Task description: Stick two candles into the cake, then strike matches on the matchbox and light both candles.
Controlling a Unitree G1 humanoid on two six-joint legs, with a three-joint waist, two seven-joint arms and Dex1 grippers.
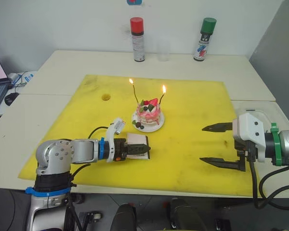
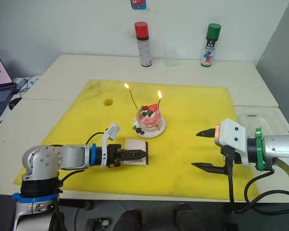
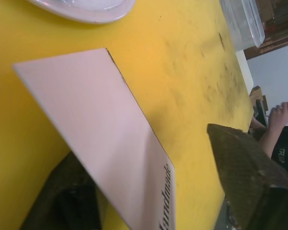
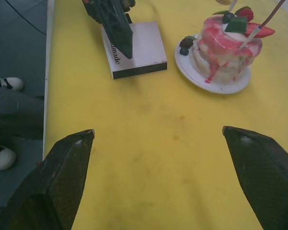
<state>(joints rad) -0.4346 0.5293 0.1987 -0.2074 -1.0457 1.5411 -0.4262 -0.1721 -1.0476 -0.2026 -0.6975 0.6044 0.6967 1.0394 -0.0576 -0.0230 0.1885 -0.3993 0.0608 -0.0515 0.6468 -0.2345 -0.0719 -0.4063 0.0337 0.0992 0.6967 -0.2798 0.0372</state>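
Lit: two candles (image 1: 135,92) in one cake (image 1: 149,113); one matchbox (image 1: 137,142).

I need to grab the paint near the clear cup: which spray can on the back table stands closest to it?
The red-capped spray can, just on the robot's left of the clear cup. The green-capped spray can stands farther off on the cup's other side.

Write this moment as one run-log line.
candles: both lit in pink-and-white cake | left gripper: at white matchbox | right gripper: open, empty
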